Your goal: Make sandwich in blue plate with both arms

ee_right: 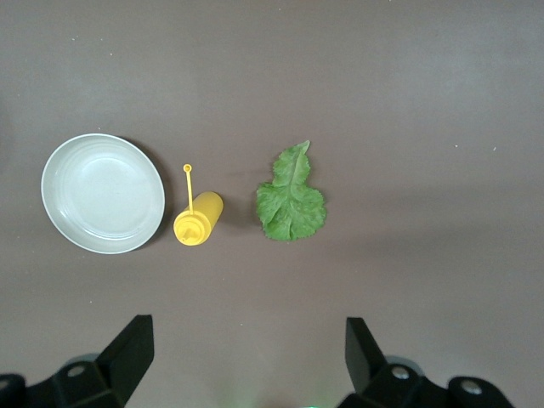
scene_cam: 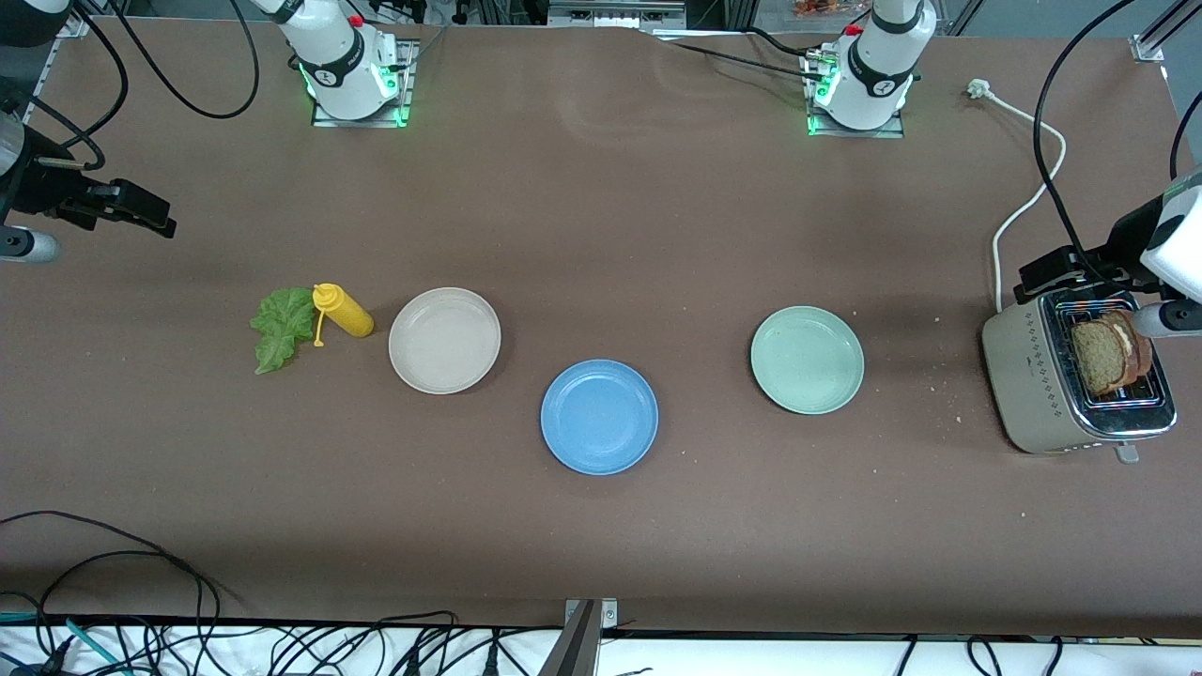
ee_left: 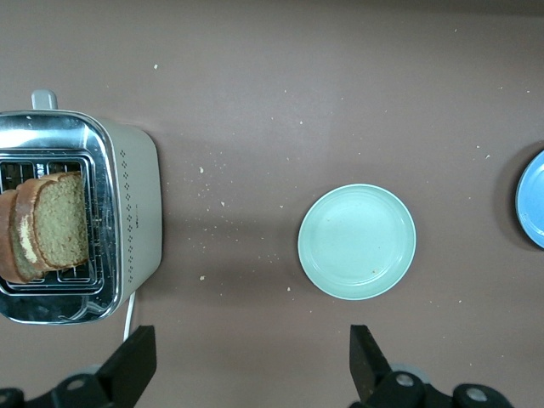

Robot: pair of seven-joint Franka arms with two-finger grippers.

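Observation:
The blue plate (scene_cam: pixel 599 417) lies empty near the table's middle; its edge also shows in the left wrist view (ee_left: pixel 532 201). Brown bread slices (scene_cam: pixel 1110 353) stand in the toaster's slots and show in the left wrist view (ee_left: pixel 49 228). A green lettuce leaf (scene_cam: pixel 282 328) lies flat on the table and shows in the right wrist view (ee_right: pixel 291 197). My left gripper (scene_cam: pixel 1059 268) hangs open and empty over bare table beside the toaster (ee_left: pixel 251 361). My right gripper (scene_cam: pixel 141 212) hangs open and empty over bare table at the right arm's end (ee_right: pixel 246 353).
A grey toaster (scene_cam: pixel 1042 385) stands at the left arm's end, its white cord (scene_cam: pixel 1028 202) trailing across the table. A pale green plate (scene_cam: pixel 807 360) and a beige plate (scene_cam: pixel 444 340) flank the blue plate. A yellow squeeze bottle (scene_cam: pixel 344 312) lies between lettuce and beige plate.

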